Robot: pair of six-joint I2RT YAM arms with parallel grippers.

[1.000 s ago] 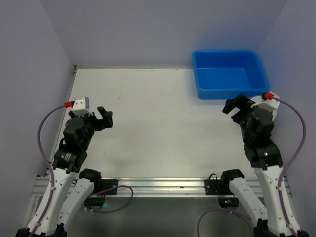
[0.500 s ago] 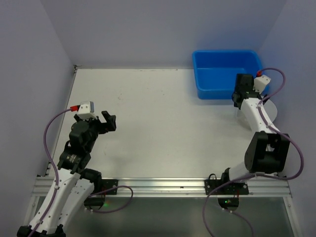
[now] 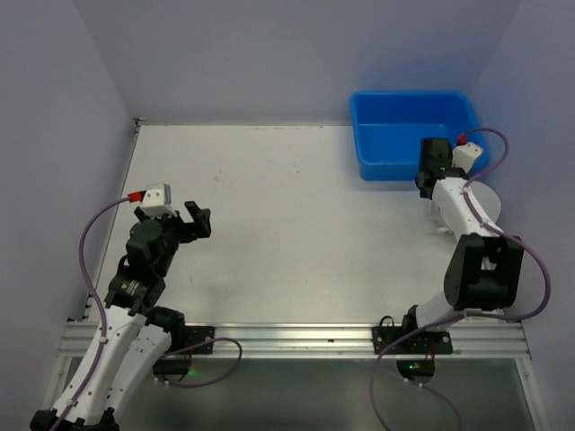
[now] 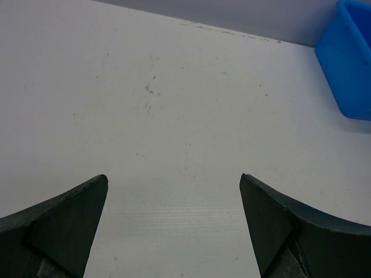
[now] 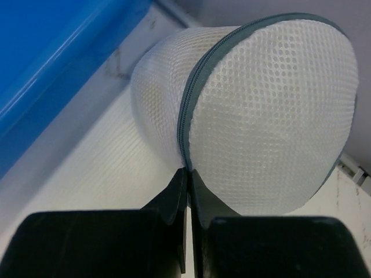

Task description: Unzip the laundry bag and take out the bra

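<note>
The white table (image 3: 296, 224) fills the scene, walled by pale lilac panels on three sides. The two arms are bolted at its near edge. The left arm (image 3: 135, 269) is folded up by the near left corner. The right arm (image 3: 476, 269) stretches along the right edge toward the far right corner.

The blue bin (image 3: 395, 169) sits in that far right corner, its long side parallel to the far edge. Nothing shows inside it from above.

The laundry bag (image 5: 272, 116) lies on the table by the right edge, just on the near side of the bin's right end. From above it is partly hidden behind the right arm. The right wrist view shows it as a rounded drum of white mesh, close beside the bin's blue wall but not clearly touching it.

The left gripper (image 4: 174, 176) hangs over bare table, well apart from the bag, its jaws spread wide with nothing between them.

The right gripper (image 5: 187, 176) has its two fingers pressed together, leaving only a hairline slit. The tips meet the bag's lower edge right where the seam comes down. Whether any mesh or a zipper tab is pinched there, I cannot tell.

The grey zipper (image 5: 188, 116) runs up from those tips and arcs over the top of the bag to its right side.
</note>
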